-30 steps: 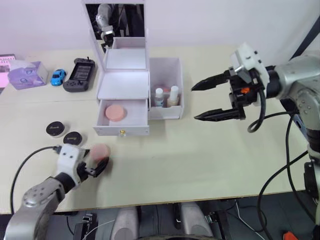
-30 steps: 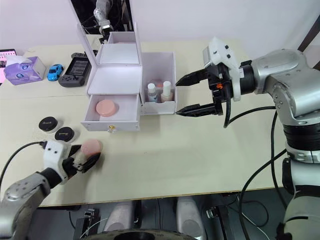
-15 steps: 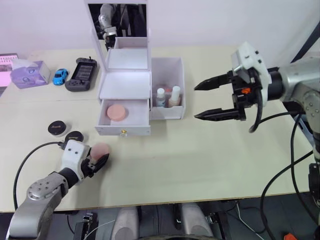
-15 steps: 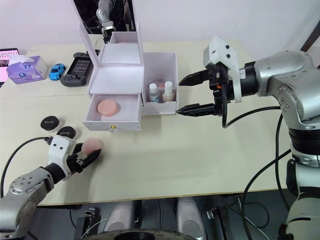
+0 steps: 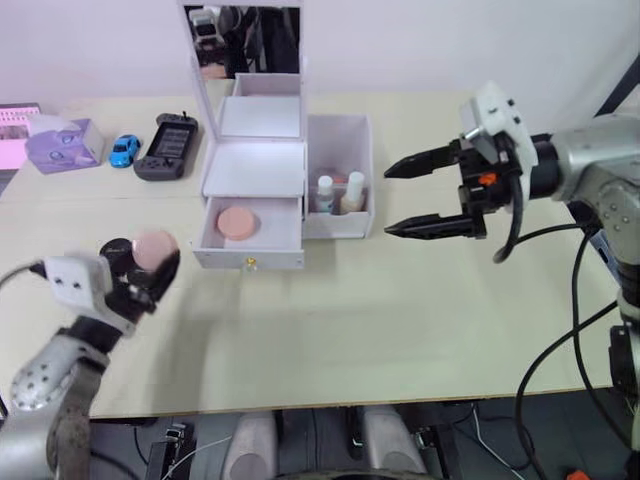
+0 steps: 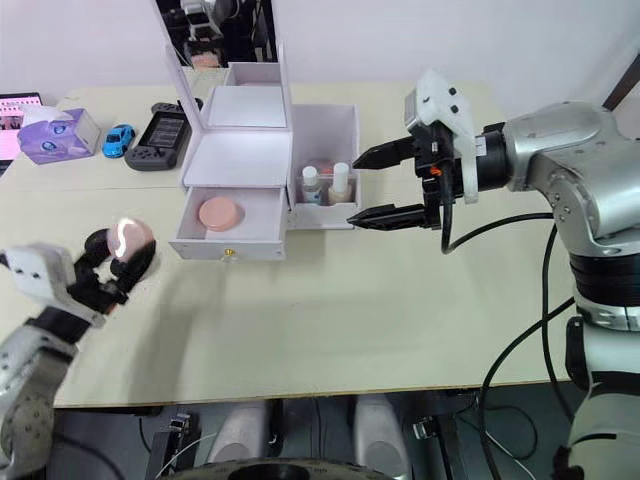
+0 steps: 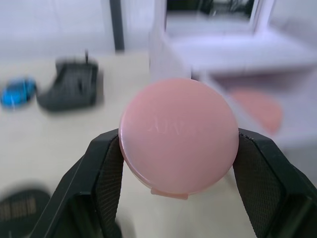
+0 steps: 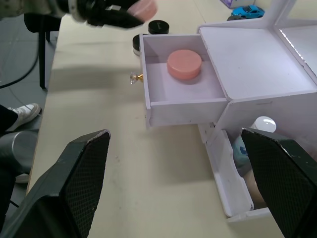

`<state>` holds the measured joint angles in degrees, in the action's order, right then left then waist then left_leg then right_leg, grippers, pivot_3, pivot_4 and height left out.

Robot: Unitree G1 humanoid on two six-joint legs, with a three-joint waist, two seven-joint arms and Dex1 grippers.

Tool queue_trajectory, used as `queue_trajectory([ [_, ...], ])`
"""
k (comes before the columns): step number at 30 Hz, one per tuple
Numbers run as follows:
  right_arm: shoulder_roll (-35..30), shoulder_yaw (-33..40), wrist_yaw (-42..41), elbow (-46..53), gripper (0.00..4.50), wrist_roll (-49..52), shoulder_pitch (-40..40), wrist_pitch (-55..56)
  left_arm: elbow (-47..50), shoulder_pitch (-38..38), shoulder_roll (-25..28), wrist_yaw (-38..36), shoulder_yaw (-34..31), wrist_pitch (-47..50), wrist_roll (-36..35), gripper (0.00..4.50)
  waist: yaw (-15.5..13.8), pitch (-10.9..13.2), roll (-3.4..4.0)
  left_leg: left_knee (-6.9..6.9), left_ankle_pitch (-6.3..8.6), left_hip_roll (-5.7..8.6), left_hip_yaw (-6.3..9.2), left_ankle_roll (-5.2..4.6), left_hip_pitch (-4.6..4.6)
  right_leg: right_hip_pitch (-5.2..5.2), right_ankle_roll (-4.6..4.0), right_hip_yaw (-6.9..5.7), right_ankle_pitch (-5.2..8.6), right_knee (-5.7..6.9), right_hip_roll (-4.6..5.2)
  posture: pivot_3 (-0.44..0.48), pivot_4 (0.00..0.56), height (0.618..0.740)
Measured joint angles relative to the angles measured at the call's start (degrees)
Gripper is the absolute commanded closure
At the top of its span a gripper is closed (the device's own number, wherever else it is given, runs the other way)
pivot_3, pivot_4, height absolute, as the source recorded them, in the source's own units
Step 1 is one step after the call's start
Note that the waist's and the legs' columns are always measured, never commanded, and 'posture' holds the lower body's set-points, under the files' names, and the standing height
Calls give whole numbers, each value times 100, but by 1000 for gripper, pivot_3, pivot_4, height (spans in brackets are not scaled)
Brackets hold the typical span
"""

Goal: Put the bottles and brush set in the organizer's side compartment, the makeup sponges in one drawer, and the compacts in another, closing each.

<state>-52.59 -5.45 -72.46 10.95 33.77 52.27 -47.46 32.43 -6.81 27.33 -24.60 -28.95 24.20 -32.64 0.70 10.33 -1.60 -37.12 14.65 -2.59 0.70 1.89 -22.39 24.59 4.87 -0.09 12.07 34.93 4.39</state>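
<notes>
Open drawer (image 5: 250, 229) holds one pink compact (image 5: 236, 220)

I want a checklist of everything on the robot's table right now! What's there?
Surface: beige table, bare at front.
Job's things: white organizer, one drawer open with one compact inside; bottles in the side compartment; two black-lidded jars by the left gripper.
Clutter: blue toy car, black game controller, purple box.
Grippers: left gripper shut on second compact; right gripper open.
Cables: black cable at right arm.
Surroundings: pale wall.
</notes>
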Motion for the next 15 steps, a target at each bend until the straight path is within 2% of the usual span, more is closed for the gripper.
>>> queue_trajectory([
  [4, 17, -8, 12, -8, 0, -34, 36, 16, -35, 827, 954, -278, -8, 504, -551, 1828, 6, 1, -2, 5, 0, -1, -1, 0, 0, 1, -18, 0, -12, 2, -4, 0, 150, 740],
  [8, -38, 15, 18, 25, 0, -6, 17, -56, -288, 1690, 2074, -1051, 70, 1074, -1202, 1828, 6, 4, 2, 18, 0, -4, -1, -1, -2, 6, -12, 1, -7, 0, -10, 0, 150, 740],
  [10, -94, 54, 35, 87, 0, 37, -11, -122, -504, 2184, 2623, -1577, 338, 1395, -1484, 1828, 9, 6, 2, 19, 1, -5, -1, -1, -2, 8, -11, 1, -6, -1, -12, 0, 150, 740],
  [12, -159, 188, 99, 196, 0, 100, -97, -220, -700, 2629, 2879, -2039, 770, 1533, -1549, 1828, 2, 8, 7, 17, 1, -4, -2, -2, -2, 5, -10, 2, -5, -3, -12, 0, 150, 740],
  [15, -269, 389, 229, 400, 0, 217, -283, -356, -970, 2955, 2920, -2484, 1597, 1543, -1322, 1828, 6, 9, 5, 17, 1, -5, -2, -2, -2, 4, -10, 3, -6, -3, -13, 0, 150, 740],
])
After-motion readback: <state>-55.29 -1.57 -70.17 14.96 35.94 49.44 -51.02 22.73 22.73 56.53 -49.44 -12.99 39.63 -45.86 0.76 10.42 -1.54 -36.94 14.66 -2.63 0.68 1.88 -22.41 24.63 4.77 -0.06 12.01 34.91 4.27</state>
